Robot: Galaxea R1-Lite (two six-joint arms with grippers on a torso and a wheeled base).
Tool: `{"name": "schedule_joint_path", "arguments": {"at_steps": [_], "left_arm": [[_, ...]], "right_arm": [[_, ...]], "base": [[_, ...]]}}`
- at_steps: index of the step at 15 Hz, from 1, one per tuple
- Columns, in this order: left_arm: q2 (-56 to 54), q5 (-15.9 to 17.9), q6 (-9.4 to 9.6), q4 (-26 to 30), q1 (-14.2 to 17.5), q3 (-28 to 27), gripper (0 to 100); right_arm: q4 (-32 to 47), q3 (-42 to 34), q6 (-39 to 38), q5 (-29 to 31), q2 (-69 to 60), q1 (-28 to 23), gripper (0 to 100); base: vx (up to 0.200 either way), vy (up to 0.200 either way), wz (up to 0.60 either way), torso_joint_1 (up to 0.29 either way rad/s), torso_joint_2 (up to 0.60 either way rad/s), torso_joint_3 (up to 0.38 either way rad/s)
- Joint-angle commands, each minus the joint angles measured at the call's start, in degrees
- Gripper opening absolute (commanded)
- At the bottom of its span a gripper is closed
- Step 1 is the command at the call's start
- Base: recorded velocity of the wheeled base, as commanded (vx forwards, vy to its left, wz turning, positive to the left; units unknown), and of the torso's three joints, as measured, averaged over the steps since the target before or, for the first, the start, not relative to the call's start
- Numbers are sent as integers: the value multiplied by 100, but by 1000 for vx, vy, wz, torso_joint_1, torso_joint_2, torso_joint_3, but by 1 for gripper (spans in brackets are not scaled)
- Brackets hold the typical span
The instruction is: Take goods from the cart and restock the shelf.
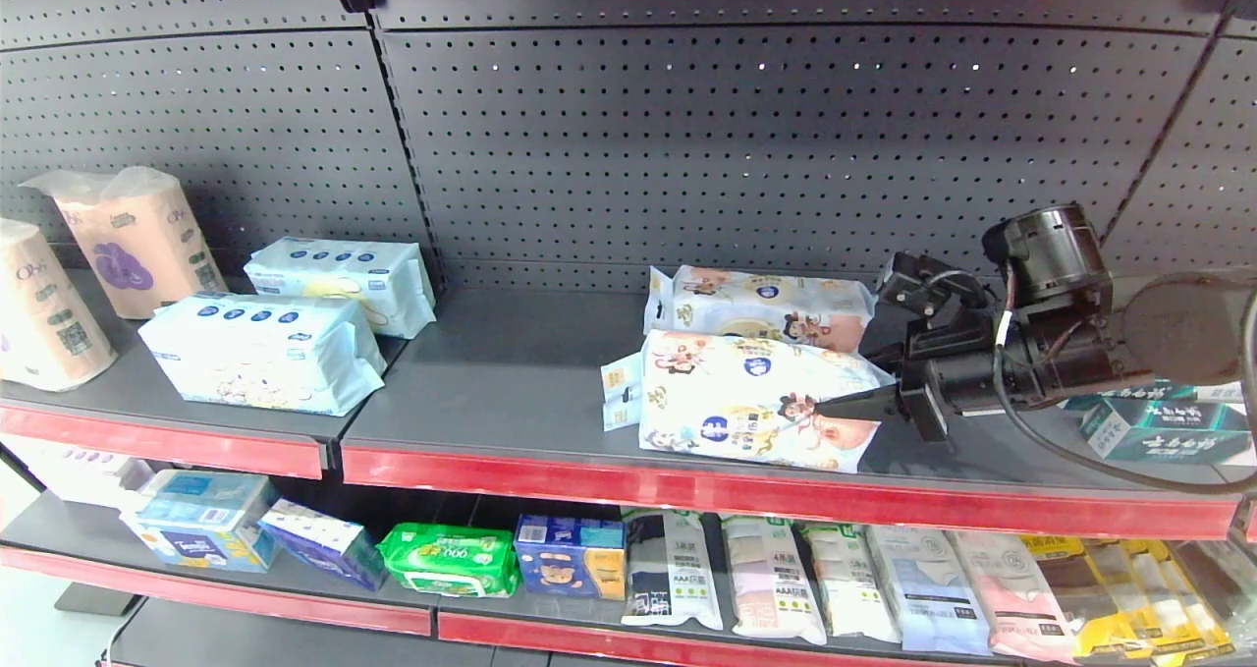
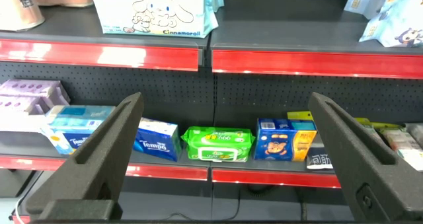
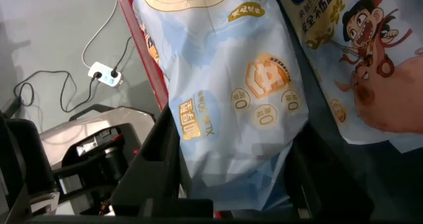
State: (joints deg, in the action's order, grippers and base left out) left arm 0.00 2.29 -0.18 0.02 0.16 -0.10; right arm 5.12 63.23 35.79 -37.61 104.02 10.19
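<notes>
**Now we have the right claw (image 1: pixel 859 382) pinching a pack (image 1: pixel 746 402) on the shelf (image 1: pixel 491 372)**

Right, we're looking down at the upper shelf. The pack, pale with cartoon figures on it, lies flat on the deck right of the middle, close to the red front edge (image 1: pixel 687 490). The right arm comes in from the right, and its claw has the pack's right end. From the wrist we see the two dark fingers (image 3: pixel 162 151), one on each side of the wrapper, squeezing it between them. So that claw is pressed onto the pack.

Just behind it, nearer the pegboard, lies a second pack (image 1: pixel 766 308) of the same kind. The two are touching or very nearly so; we cannot tell which. Past the arm, at the far right of the deck, sit some green boxes (image 1: pixel 1149 421).

Over on the left bay we have two tissue packs (image 1: pixel 265 348), one in front of the other, and two wrapped rolls (image 1: pixel 137 240) at the far left.

And the left claw (image 2: pixel 218 158)? It is spread wide, with nothing between its fingers. It is facing the lower shelf (image 2: pixel 165 172). Between the fingers we see green wipes (image 2: pixel 218 143) with a blue box (image 2: pixel 274 139) just beside them.
</notes>
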Motion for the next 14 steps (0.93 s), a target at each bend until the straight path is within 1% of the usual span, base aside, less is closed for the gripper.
{"name": "schedule_joint_path", "arguments": {"at_steps": [1,8,14], "left_arm": [[0,-1,-8,-2,2,1,100],[0,-1,-8,-2,2,1,100],[0,-1,1,-2,2,1,100]], "right_arm": [[7,-4,16,-36,4,-8,0],[7,-65,200,-229,4,-114,0],[7,-48,376,-238,30,-193,0]], "base": [[0,0,0,0,0,0],[0,0,0,0,0,0],[0,0,0,0,0,0]]}}
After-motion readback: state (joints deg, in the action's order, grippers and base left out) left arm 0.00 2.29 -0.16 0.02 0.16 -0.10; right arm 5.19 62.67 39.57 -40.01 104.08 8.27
